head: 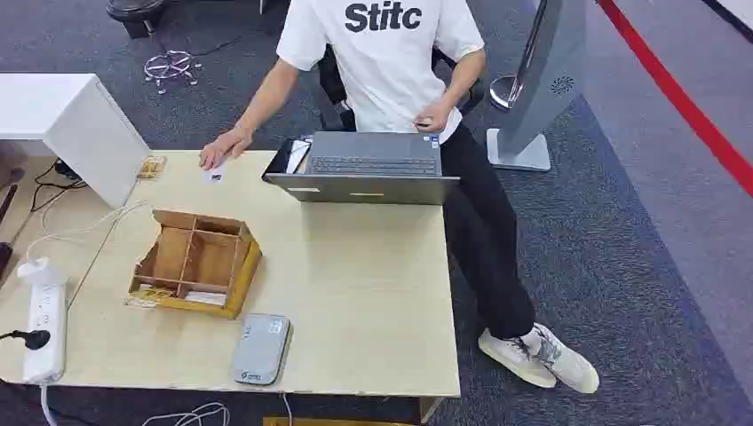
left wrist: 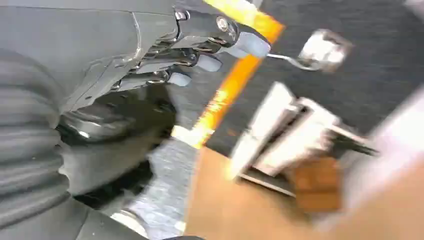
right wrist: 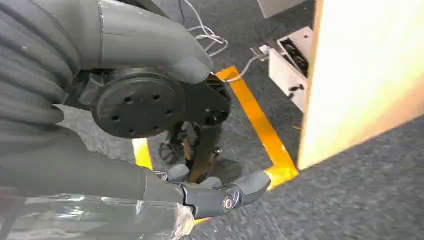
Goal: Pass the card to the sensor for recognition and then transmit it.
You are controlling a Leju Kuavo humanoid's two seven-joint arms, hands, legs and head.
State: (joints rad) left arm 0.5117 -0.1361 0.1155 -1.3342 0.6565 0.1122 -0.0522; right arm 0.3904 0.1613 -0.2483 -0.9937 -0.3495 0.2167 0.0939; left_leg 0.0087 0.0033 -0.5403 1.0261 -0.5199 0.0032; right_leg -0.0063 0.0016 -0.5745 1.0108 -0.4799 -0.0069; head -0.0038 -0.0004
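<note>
A small white card (head: 214, 175) lies at the table's far left edge, under the hand (head: 225, 146) of a person in a white T-shirt. The grey flat sensor (head: 260, 348) sits near the table's front edge. My left hand (left wrist: 125, 65) hangs beside the table with its fingers (left wrist: 200, 62) stretched out and nothing in them. My right hand (right wrist: 125, 180) hangs over the carpet next to the table's side, thumb (right wrist: 165, 50) and fingers (right wrist: 225, 195) apart, holding nothing.
A wooden divided box (head: 195, 262) stands left of centre, with a card in its front slot. An open laptop (head: 368, 169) is at the far edge. A power strip (head: 46, 319) and a white box (head: 80, 124) are on the left. Yellow floor tape (right wrist: 260, 125) runs below.
</note>
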